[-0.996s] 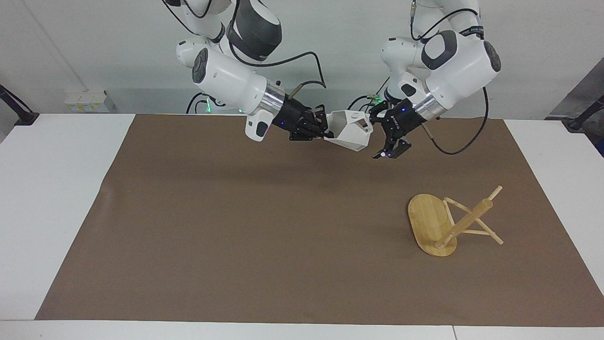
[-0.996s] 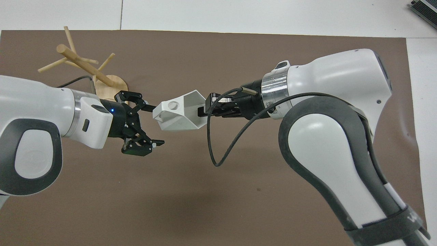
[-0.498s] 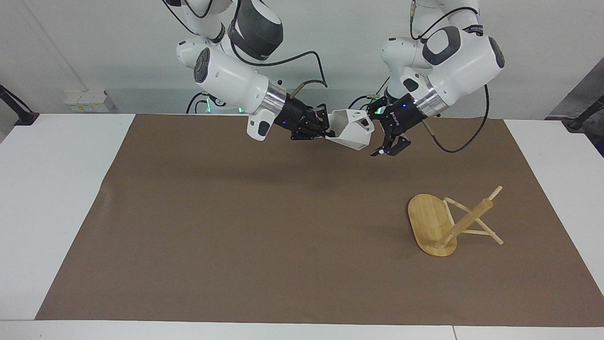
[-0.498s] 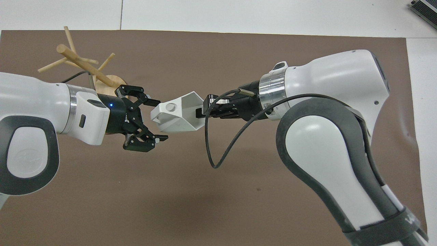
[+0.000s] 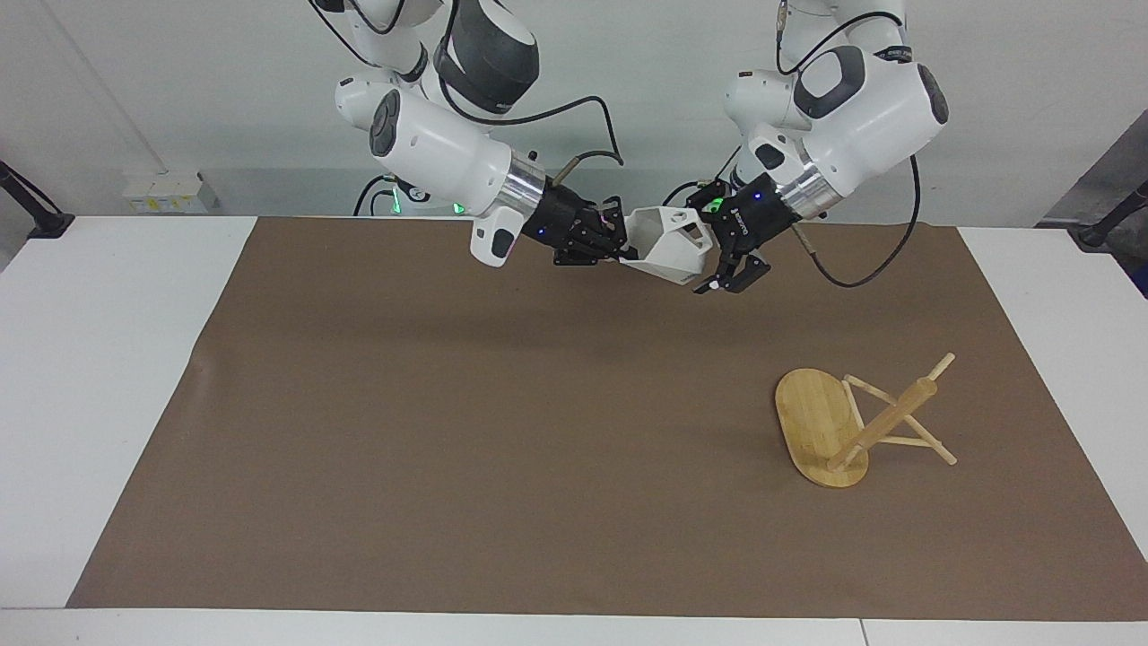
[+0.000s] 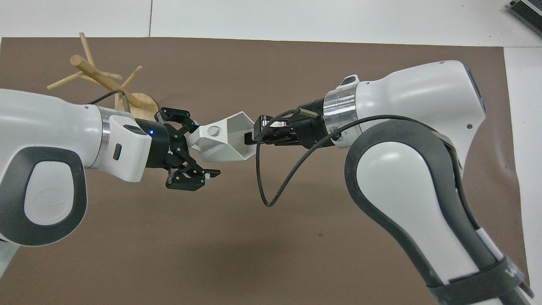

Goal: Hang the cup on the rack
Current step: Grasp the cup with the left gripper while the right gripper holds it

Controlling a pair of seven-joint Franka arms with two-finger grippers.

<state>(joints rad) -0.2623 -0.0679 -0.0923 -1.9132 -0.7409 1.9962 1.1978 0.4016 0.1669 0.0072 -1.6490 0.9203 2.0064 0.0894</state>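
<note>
**Mid-air handover: cup pinched at the rim, second tool at the handle end**

The cup (image 5: 668, 254) is up in the air over the brown mat (image 5: 502, 431), at the robots' edge of it, lying roughly on its side. The right tool (image 5: 622, 248) has its fingers pressed together on the cup's wall at the rim, one fingertip inside the mouth by the overhead view. The left tool (image 5: 715, 266) is spread, jaws straddling the handle end (image 6: 210, 134) of the cup; you cannot tell from either view whether its fingers touch yet.

Handling, as a judgement: the cup looks rigid and light, hard smooth plastic or ceramic, so expect it to be slippery and not to give under the fingers. The faceted sides are flat but angled; a pinch across two slanted faces could squirt it out. Take hold of the blocky handle across its flat faces, or across a wall at the rim as the right tool does. Leave the round hole in the handle free, since a peg likely goes through it.

The rack (image 5: 856, 422) stands on the mat, toward the left arm's end of the tabletop, well apart from the cup, base flat and post upright. Light bamboo, thin pegs: likely to shift or tip if nudged.
</note>
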